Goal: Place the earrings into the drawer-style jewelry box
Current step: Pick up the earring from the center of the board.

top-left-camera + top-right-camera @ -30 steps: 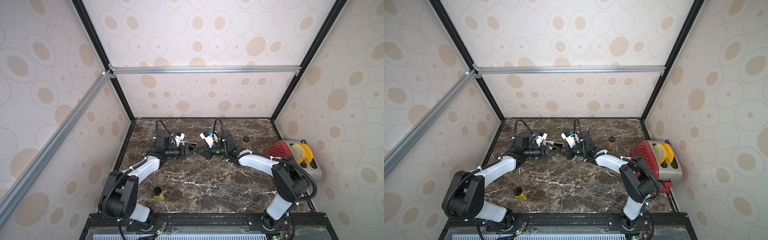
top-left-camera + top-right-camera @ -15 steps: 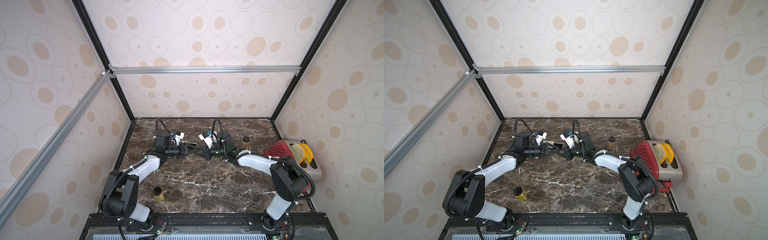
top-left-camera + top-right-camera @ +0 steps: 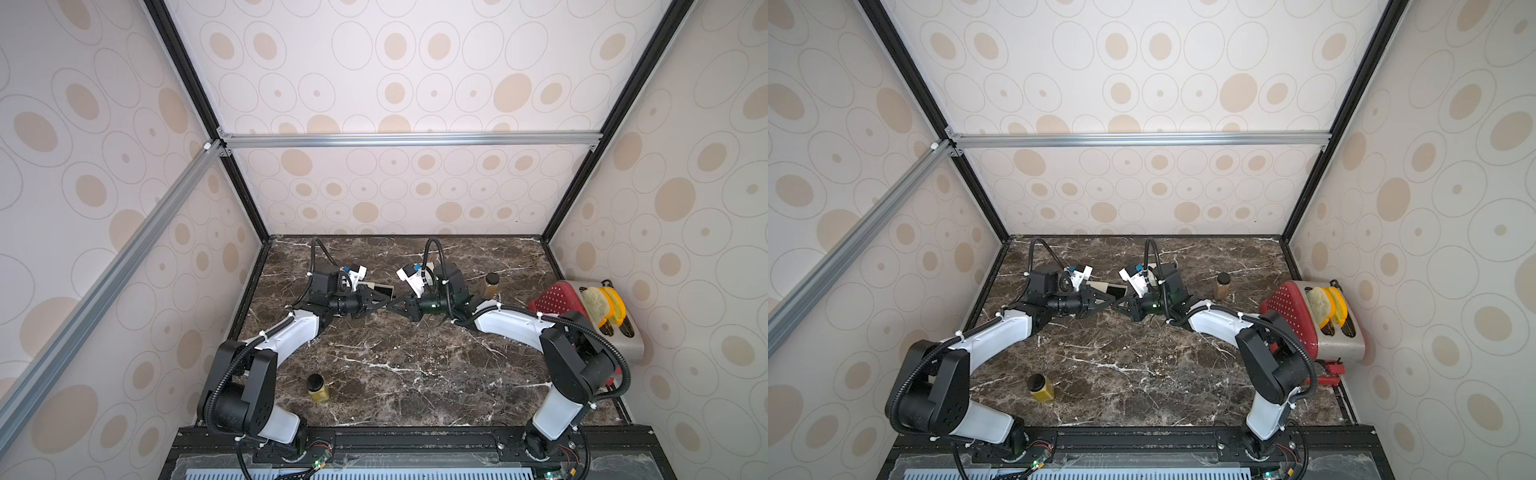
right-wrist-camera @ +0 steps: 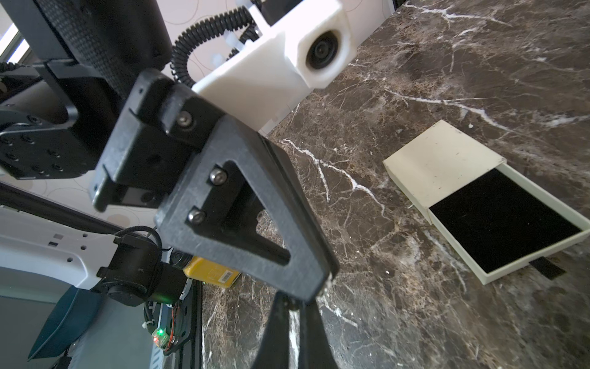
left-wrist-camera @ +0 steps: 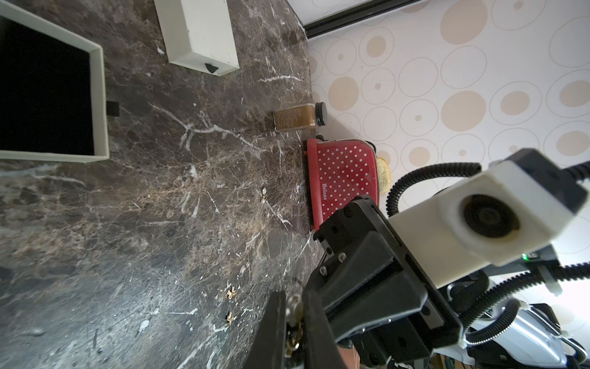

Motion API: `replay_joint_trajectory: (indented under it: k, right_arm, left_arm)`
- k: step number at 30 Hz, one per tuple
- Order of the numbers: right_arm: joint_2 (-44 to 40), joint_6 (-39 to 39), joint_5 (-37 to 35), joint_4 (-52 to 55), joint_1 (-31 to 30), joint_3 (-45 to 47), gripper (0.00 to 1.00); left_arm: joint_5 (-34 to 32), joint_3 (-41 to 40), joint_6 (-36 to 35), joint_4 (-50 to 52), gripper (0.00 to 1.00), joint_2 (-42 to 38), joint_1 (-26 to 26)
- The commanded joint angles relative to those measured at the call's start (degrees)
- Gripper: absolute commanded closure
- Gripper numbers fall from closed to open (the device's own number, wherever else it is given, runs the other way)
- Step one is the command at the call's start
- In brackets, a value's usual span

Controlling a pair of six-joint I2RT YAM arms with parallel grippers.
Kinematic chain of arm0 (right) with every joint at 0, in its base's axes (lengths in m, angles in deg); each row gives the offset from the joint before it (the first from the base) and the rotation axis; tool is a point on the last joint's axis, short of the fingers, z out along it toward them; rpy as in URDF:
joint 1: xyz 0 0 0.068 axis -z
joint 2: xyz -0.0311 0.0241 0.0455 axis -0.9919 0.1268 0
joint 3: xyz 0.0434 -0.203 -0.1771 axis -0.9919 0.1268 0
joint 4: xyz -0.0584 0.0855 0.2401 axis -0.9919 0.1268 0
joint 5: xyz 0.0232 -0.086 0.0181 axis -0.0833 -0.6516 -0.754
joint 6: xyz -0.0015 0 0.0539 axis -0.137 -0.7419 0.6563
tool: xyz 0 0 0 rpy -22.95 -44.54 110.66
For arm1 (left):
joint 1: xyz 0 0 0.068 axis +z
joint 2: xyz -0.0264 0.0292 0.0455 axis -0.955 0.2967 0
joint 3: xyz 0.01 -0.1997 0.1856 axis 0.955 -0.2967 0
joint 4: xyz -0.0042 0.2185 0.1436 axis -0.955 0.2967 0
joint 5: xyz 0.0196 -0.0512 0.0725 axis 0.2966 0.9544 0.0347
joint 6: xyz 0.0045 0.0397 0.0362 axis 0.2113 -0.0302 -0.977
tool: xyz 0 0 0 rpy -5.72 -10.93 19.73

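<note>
Left gripper (image 3: 383, 306): black plastic, triangular open-frame fingers; closed down on a small gold-and-silver earring (image 5: 293, 319); the piece is pinched between the two fingers and held off the tabletop. Its long axis runs along the fingers; silvery knob toward the tips, gold part toward the palm.

Right gripper (image 3: 394, 308): same build; meets the left one tip to tip over mid-table; jaws pressed together. Its tips are hidden behind the left finger in the left wrist view, so I cannot tell whether it also pinches the earring.

Cream cardboard drawer-style jewelry box (image 4: 440, 159): flat rectangular sleeve, matte, lightly scuffed; lies flat on the dark brown, white-veined marble tabletop (image 3: 415, 374), just behind the left gripper toward the back wall. Its shallow drawer (image 4: 530, 259) is slid most of the way out toward the robot's right, so the box's long axis runs left to right; lining flat black; a black pull tab at the drawer's front wall.

Two loose gold earrings (image 5: 231, 292): small, star-shaped; on the marble near each other and near the gripper tips, well apart from the box.

Second cream box (image 5: 201, 32): block-shaped, small black tab on its end face; apart from the drawer. Glass jar of brown powder (image 3: 491, 286): black cap, upright. Red white-dotted toaster (image 5: 341, 182): against the right wall.
</note>
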Motion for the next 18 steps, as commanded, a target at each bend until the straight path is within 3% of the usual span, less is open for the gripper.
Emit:
replay_joint_trajectory:
  k: [1,5,9,11,18]
  right_arm:
    - [1.08,-0.45,1.06,1.01,-1.64,0.04,1.00]
    - [1.30,-0.55,0.79,0.94,-1.68,-0.29,1.00]
    - [1.30,-0.53,0.44,0.76,-1.65,-0.22,1.00]
    - [1.30,-0.55,0.20,0.68,-1.60,-0.03,1.00]
    - [1.39,-0.01,-0.13,-0.28,-1.42,0.66,1.00]
  left_arm:
    - [2.38,1.49,-0.59,-1.70,0.93,-1.94,-0.65]
    - [2.41,1.54,-0.96,-1.14,0.91,-2.16,-0.70]
    - [2.68,1.45,-1.08,-1.06,0.69,-2.35,-0.72]
    - [2.80,1.28,-1.18,-0.89,0.65,-2.51,-0.60]
    - [2.51,1.23,-3.06,1.69,0.71,-3.34,-0.50]
